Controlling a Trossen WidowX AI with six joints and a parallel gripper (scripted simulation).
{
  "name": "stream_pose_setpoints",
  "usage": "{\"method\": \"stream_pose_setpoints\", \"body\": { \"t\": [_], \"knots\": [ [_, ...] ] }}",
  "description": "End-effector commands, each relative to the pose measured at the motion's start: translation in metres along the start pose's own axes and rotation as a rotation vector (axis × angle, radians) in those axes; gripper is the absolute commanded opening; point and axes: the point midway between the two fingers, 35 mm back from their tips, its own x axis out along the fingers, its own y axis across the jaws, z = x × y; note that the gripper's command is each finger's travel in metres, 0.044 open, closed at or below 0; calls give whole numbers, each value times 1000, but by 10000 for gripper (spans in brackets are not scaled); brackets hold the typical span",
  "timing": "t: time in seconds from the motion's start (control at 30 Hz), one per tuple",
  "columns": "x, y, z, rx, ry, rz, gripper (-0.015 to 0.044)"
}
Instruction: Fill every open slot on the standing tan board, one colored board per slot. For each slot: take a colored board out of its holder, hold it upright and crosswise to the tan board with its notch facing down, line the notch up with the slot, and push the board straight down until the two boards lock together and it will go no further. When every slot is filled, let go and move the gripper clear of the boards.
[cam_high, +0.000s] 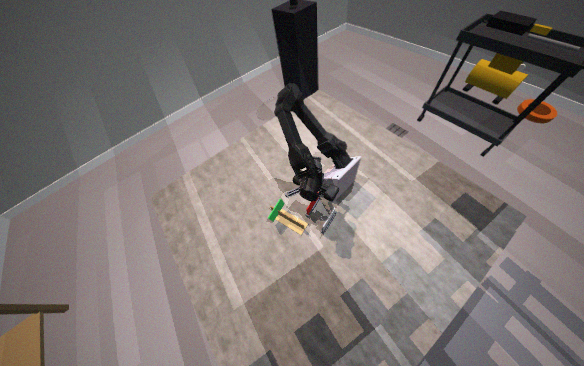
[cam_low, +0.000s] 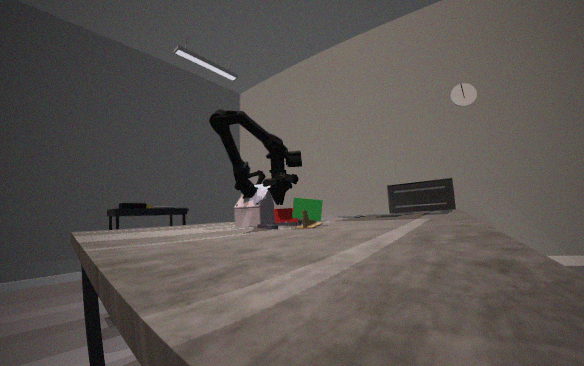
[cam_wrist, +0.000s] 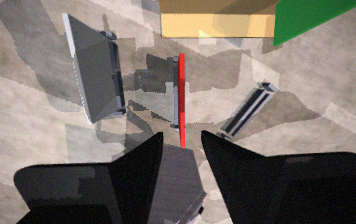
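Wrist view: claw (cam_high: 320, 205) (cam_low: 280, 202) (cam_wrist: 182, 135) partly open, holding nothing, above red board (cam_high: 312, 206) (cam_low: 283, 215) (cam_wrist: 181, 95) in its holder (cam_wrist: 175, 92); green board (cam_high: 276, 210) (cam_low: 307, 209) (cam_wrist: 310, 20) stands crosswise on tan board (cam_high: 295, 223) (cam_low: 314, 225) (cam_wrist: 217, 25).

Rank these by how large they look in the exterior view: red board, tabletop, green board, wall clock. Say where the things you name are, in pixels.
1. Tabletop (cam_high: 240, 225) (cam_low: 300, 300) (cam_wrist: 30, 140)
2. Green board (cam_high: 276, 210) (cam_low: 307, 209) (cam_wrist: 305, 20)
3. Wall clock
4. Red board (cam_high: 312, 206) (cam_low: 284, 215) (cam_wrist: 182, 100), visible part

On the pale wall hangs a round clock (cam_low: 463, 94); a long lamp (cam_low: 205, 63) is lighting from the ceiling.
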Motion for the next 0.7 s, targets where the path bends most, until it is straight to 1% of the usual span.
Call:
{"method": "stream_pose_setpoints", "body": {
  "t": [0.0,0.67],
  "knots": [
    [7,-1,-1,-5,3,-3,184],
    [40,-1,-1,-5,3,-5,184]
  ]
}}
